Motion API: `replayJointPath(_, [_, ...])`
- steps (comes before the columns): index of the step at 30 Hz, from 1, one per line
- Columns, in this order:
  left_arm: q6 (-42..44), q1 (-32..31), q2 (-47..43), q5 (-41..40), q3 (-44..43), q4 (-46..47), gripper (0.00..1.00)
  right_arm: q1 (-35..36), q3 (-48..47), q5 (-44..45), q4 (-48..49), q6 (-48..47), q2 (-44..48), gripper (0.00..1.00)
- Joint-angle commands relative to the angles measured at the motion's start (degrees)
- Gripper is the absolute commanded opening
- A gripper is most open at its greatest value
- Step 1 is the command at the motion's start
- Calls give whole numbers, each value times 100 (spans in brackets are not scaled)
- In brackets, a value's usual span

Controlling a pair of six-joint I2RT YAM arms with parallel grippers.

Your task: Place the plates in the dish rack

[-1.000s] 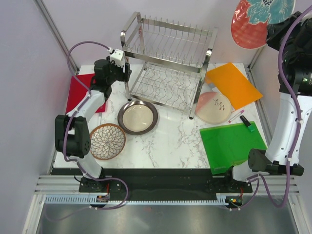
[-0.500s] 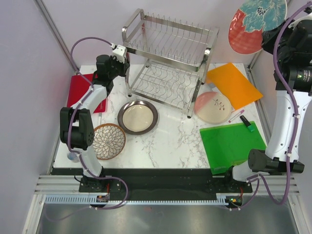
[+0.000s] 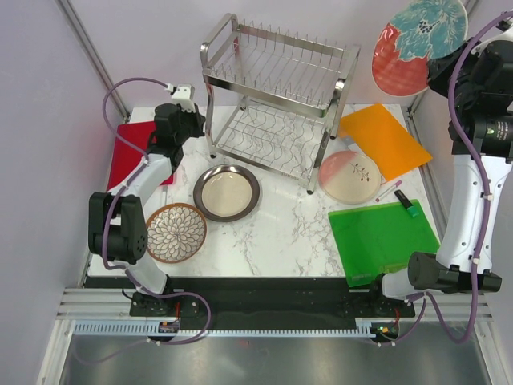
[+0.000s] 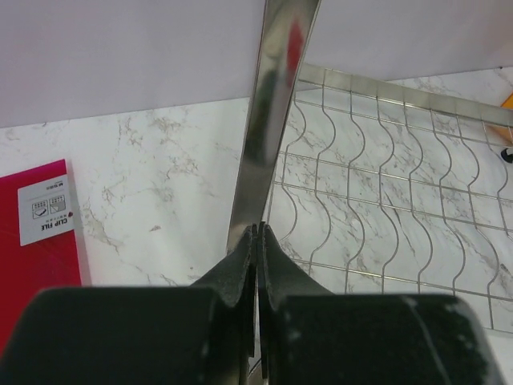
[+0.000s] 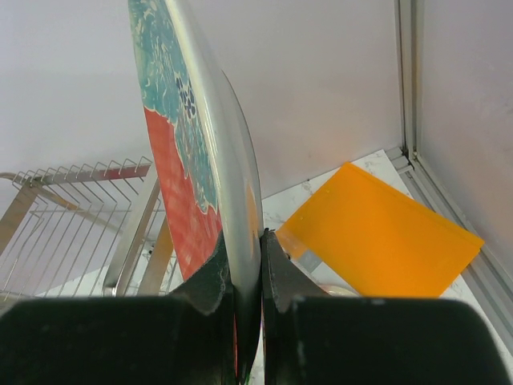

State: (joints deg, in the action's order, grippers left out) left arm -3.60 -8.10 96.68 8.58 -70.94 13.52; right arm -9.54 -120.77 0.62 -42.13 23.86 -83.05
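High over the far right corner of the table point(image 3: 272, 241), the right gripper point(image 5: 247, 265) is clamped on the rim of the red plate point(image 5: 192, 160). The plate stands on edge above the fingers, its teal-flower face turned toward the dish rack point(image 3: 276, 96), and it hangs in the air just right of the rack's upper shelf, not in any slot. On the other side, the left gripper point(image 4: 256, 241) is pressed fully closed with nothing between its fingertips. They meet right in front of the rack's near left chrome post; whether they touch it cannot be told. Past the post lies the wavy lower shelf, with a red board point(image 4: 32, 265) off to the left. On the marble, the silvery metal plate point(image 3: 227, 192) lies in front of the rack, the brown petal-pattern plate point(image 3: 176, 233) nearer and left of it, and the pink-and-cream plate point(image 3: 350, 176) by the rack's right leg, between the orange board point(image 3: 383, 138) and the green board point(image 3: 383, 237)
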Motion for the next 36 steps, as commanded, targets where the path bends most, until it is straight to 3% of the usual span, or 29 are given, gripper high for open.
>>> replayJointPath(1, [-284, 1, -256, 73, 45, 151, 7, -4, -122, -212, 1576, 348, 438, 0])
replayJointPath(3, [216, 1, -150, 503, -34, 221, 29, 5, -113, -247, 1585, 357, 465, 0])
replayJointPath(4, [349, 1, -98, 652, -69, 239, 49, -4, -87, -247, 1585, 348, 482, 0])
replayJointPath(7, [965, 1, 140, 1005, -297, 239, 71, -4, 1, -265, 1576, 304, 579, 0])
replayJointPath(10, [1308, 1, 481, 1023, -631, 248, 77, -4, 124, -247, 1576, 234, 675, 0])
replayJointPath(17, [1441, 19, 1256, 961, -1036, 984, 79, -4, 98, -150, 1567, 67, 737, 0])
replayJointPath(21, [1073, 28, 1581, 1084, -905, 1670, 75, -4, -95, -115, 1489, -100, 676, 0])
replayJointPath(24, [800, 28, 1862, 1225, -895, 2233, 67, -13, -201, -97, 1330, -267, 632, 0])
replayJointPath(25, [747, 28, 1941, 1303, -1044, 2269, 50, -13, -210, 24, 1269, -311, 623, 0])
replayJointPath(27, [554, 36, 2038, 1313, -1211, 2208, 30, -65, -166, 61, 1251, -355, 658, 0])
replayJointPath(28, [492, 36, 2039, 1209, -1282, 2216, 8, -83, -97, 69, 1251, -373, 702, 0])
replayJointPath(29, [413, 36, 2039, 1173, -1300, 2208, 2, -144, -61, 87, 1251, -364, 719, 0])
replayJointPath(36, [-299, 72, 1696, 251, -1125, 1690, 2, -232, 185, 96, 1312, -312, 737, 0])
